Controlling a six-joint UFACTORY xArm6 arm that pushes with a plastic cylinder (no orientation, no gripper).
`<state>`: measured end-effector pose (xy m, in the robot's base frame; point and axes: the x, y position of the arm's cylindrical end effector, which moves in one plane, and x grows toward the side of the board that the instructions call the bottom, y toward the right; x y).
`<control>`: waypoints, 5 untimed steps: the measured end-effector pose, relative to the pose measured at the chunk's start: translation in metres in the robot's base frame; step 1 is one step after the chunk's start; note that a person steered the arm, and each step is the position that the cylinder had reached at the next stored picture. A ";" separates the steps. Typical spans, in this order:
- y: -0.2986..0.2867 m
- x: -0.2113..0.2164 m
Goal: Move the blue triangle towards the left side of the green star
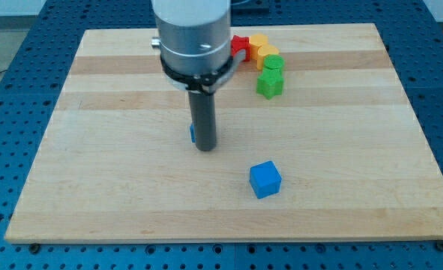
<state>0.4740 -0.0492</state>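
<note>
My tip [205, 148] rests on the board near the middle. A small sliver of blue [193, 134] shows at the rod's left edge; it is the blue triangle, mostly hidden behind the rod and touching it. The green star [269, 85] lies toward the view's top right of the tip, well apart from it. A blue cube [265, 179] sits to the view's lower right of the tip.
A cluster at the view's top holds a red block [240, 46], two yellow blocks [263, 48] and a green block [273, 64] just above the green star. The wooden board [94, 165] lies on a blue perforated table.
</note>
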 end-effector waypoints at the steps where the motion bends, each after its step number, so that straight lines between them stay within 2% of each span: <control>1: -0.023 -0.020; 5: -0.022 -0.091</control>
